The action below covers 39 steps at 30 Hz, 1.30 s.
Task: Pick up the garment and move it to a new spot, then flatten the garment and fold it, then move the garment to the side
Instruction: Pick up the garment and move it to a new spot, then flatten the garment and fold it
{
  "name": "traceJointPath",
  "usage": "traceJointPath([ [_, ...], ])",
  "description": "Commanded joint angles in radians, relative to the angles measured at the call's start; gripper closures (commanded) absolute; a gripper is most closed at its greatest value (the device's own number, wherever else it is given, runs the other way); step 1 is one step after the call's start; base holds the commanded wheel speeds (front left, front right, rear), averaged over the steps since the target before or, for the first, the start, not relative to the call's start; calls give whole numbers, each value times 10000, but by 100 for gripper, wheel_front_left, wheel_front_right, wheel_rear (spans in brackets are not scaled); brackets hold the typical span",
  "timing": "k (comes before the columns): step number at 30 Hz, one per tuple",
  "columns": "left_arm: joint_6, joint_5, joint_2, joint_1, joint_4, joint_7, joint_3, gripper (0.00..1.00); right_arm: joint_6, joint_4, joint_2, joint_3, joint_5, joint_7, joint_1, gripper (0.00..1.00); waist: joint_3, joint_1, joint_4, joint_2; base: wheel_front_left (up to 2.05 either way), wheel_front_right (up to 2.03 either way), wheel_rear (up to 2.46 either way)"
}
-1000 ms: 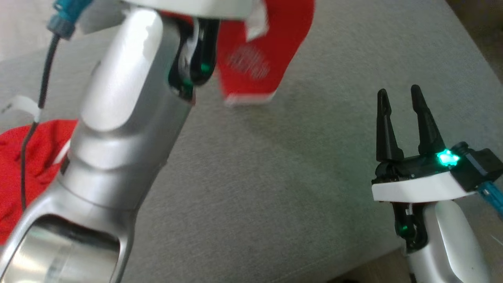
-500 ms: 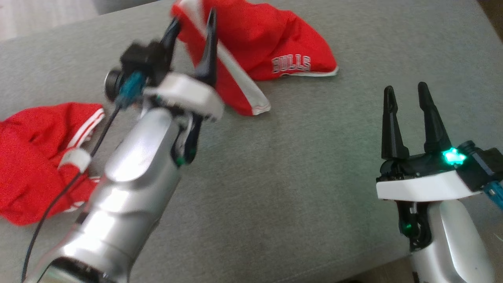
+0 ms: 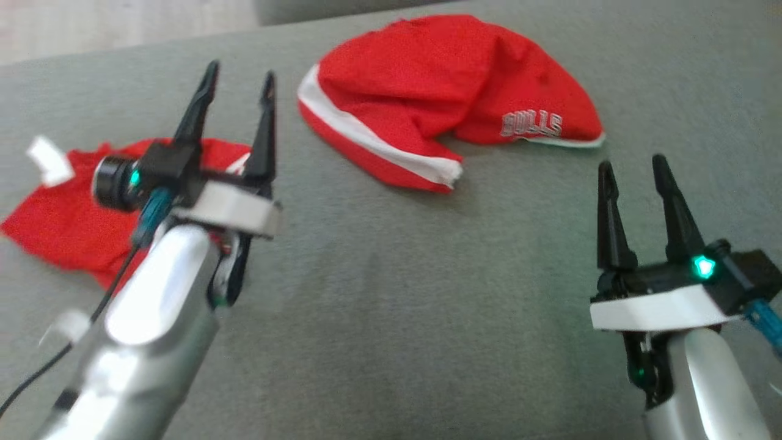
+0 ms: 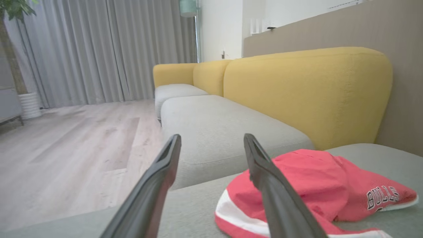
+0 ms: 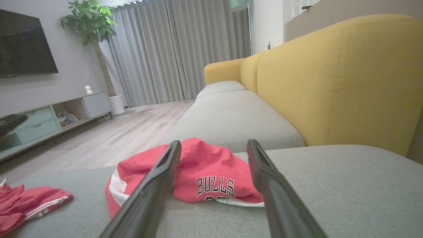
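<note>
Two claws are standing empty now. A second ago the left claw (image 3: 239,72) was pinched shut on the crumpled red fabric shorts with a white side stripe and BULLS lettering (image 3: 440,91), carrying them in the air. Now its long dark fingers are gaping wide with nothing between them, and it is drawing back toward the robot.

The shorts are lying in a rumpled heap on the grey fabric sofa cushion (image 3: 397,305), ahead of that claw's tips and a little to its right, clear of it. The right claw (image 3: 632,162) is hanging as wide open as before and holding nothing, with the lettered hem of the shorts lying ahead of its fingertips and slightly to its left. A second red garment with white trim (image 3: 67,226) is lying bunched to the left of the left claw, partly hidden under its wrist.

By my reckoning the moving step is looking done. The shorts are sitting humped and creased, so flattening is coming next, and both claws are free for it.
</note>
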Motion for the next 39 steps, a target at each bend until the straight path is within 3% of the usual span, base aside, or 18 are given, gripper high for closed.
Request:
traceJointPath([
  [1, 106, 169, 432, 4, -574, -76, 471, 0, -7, -258, -45, 161, -99, -61, -15, 0, -365, 1, 451, 0, 0, 0, 0],
  [7, 523, 799, 892, 2229, -2012, -78, 649, 0, -7, -45, -45, -107, -275, -61, 460, 0, -880, 1, 1107, 0, 0, 0, 0],
  [16, 926, 1107, 401, 3958, -2877, -79, 975, 0, -7, 102, -45, -244, -390, -61, 700, 0, -965, 1, 1567, 0, 0, 0, 0],
  [25, 655, 1526, 18, 3843, -3001, -79, 1203, 0, -7, 389, -45, 278, -1161, -61, 129, 0, -508, 1, 2118, 0, 0, 0, 0],
  [31, 470, 1778, -324, 3756, -2952, -79, 1391, 0, -7, 2015, -45, 752, -1916, 168, -812, 0, -293, 1, 2657, 0, 0, 0, 0],
  [39, 123, 2063, -778, 3789, -3096, -79, 1720, 0, -7, 4000, -45, 390, -2734, 669, -2172, 0, 19, 1, 3285, 0, 0, 0, 0],
])
